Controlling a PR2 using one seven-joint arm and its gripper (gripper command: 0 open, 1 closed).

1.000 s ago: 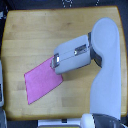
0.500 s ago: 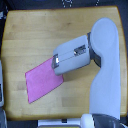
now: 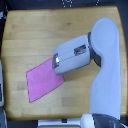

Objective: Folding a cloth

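The pink-magenta cloth [image 3: 43, 81] lies flat on the wooden tabletop [image 3: 35, 35], left of centre and turned at a slant. My gripper [image 3: 54, 62] is at the end of the grey-white arm [image 3: 80, 52], which reaches in from the exterior view's right. The gripper is over the cloth's upper right corner and covers it. The fingers are too blurred to tell whether they are open or shut, or whether they hold the cloth.
The arm's large white upper part [image 3: 106, 65] spans the exterior view's right side of the table. A pale object [image 3: 1, 86] sits at the left edge. Dark clutter lies beyond the table's far edge [image 3: 65, 6].
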